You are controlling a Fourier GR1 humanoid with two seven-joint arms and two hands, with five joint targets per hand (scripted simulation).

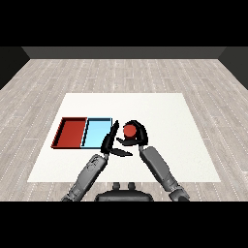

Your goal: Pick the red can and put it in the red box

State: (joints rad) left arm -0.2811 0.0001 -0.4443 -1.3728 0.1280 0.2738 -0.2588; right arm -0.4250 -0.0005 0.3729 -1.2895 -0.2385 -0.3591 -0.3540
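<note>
The right hand (137,131) curls round the red can (129,131), just right of the blue tray (97,134). The left hand (110,141), fingers straight and holding nothing, stands between can and trays. The carry to the red tray (71,132) crosses it and the blue tray, so the can could knock that hand or land in the wrong tray.

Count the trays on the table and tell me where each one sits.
2. The red tray lies at the table's left; the light blue tray lies directly beside it on its right, next to the left hand. None looks hidden.
</note>
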